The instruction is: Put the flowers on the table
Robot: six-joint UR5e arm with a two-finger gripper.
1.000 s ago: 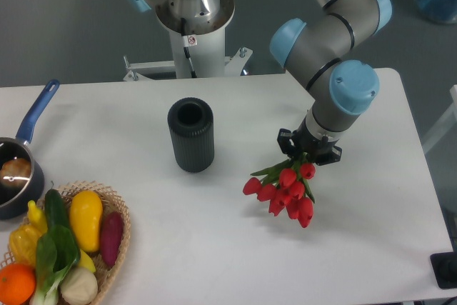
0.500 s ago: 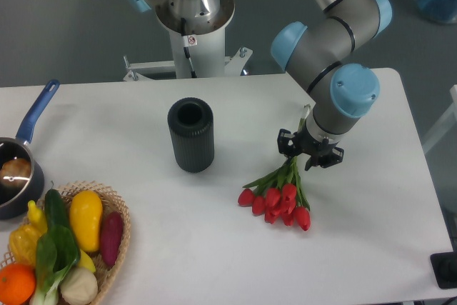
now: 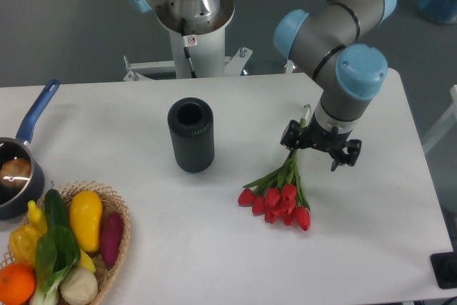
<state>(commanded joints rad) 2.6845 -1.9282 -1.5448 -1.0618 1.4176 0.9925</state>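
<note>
Since half a second ago the hand (image 3: 320, 149) has shifted a little to the right and up, while the flowers (image 3: 278, 194) lie in the same place as before. A second ago the red heads were still carried just under the fingers; now they rest flat on the table (image 3: 214, 248), heads toward the camera and green stems pointing up toward the hand.

The fingers stand apart, one on each side of the upper stems, and they appear to grip nothing. I cannot tell for sure whether a finger still touches a stem, because the stem ends pass under the hand.

As I judge it, the task is nearly done — the flowers are on the table and released. What is left is only to lift the arm away without dragging the stems along.

For room: the bunch lies in the right half of the table, well apart from the right edge and from the front edge, so it should not slip off. The black ribbed cup (image 3: 191, 134) stands to the left, well apart from the flowers. The basket of vegetables (image 3: 64, 248) and the blue-handled pot (image 3: 18, 176) are far at the left side. Above and to the right of the hand the table is bare — a straight rise looks the safest way out.
</note>
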